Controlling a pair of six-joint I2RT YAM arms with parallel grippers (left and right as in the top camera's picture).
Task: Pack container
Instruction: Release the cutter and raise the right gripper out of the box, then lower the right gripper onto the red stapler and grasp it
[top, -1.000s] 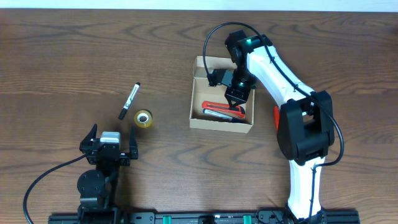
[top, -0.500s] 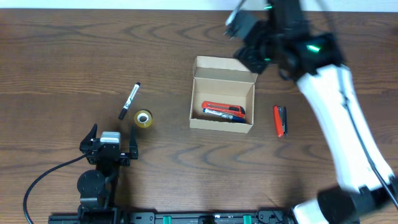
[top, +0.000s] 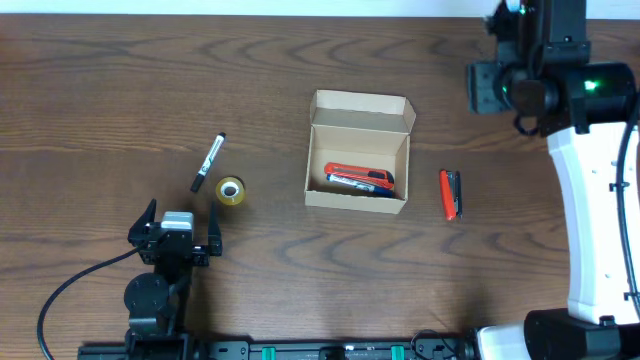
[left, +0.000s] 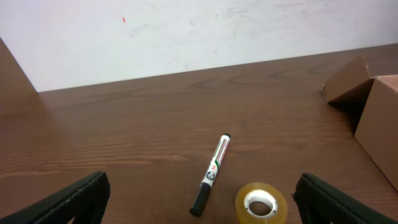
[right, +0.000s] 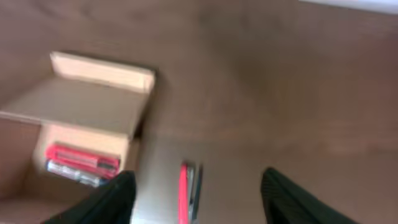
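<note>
Three things lie outside the container (top: 357, 165), which sits mid-table with a red item (top: 358, 178) already inside.
My right gripper (right: 199, 198) hangs high, right of the container and beyond it, fingers spread and empty. It looks down on the red-and-black tool (top: 451, 193) near the container's right wall, probably my next pick. The container's flap stands open, leaving it free for loading. My left gripper (top: 176, 228) rests open, well left of the container, near the tape roll (top: 231, 191) and marker (top: 208, 161).

R arm (top: 590, 200): white shells, black joints, green LED (top: 590, 86) lit, upper right. L arm (top: 150, 295): all black, grey wrist block (top: 177, 220), black cable (top: 62, 288), lower left.
</note>
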